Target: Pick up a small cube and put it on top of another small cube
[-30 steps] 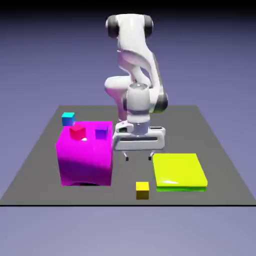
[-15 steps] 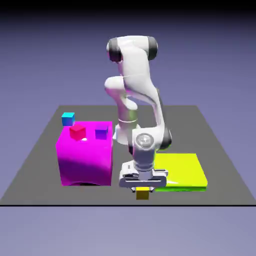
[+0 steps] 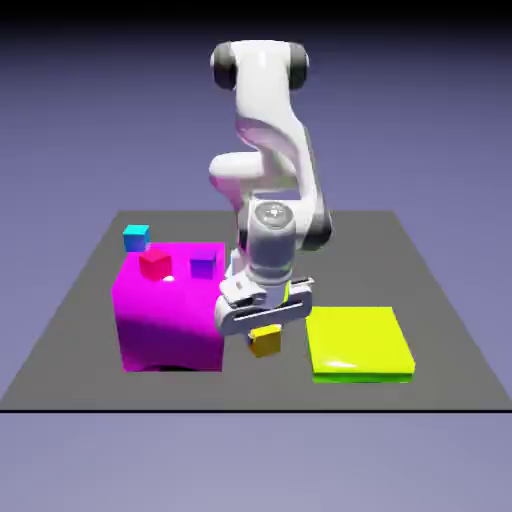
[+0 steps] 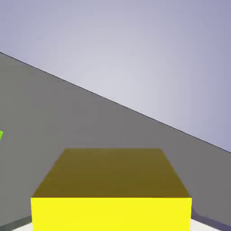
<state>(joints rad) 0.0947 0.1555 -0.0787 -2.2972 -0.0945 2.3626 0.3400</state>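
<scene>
A dark grey bench (image 3: 430, 330) fills the lower middle of the exterior view as a trapezoid, narrowing toward the top. Behind and around it spreads a plain blue-violet backdrop (image 3: 430, 120), darkening to black along the frame's top edge.

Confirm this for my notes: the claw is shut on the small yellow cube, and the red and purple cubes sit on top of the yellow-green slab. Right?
One thing is wrong. The red cube and purple cube sit on the magenta block, not on the yellow-green slab, whose top is bare; the exterior view shows this. The claw is indeed shut on the small yellow cube.
</scene>
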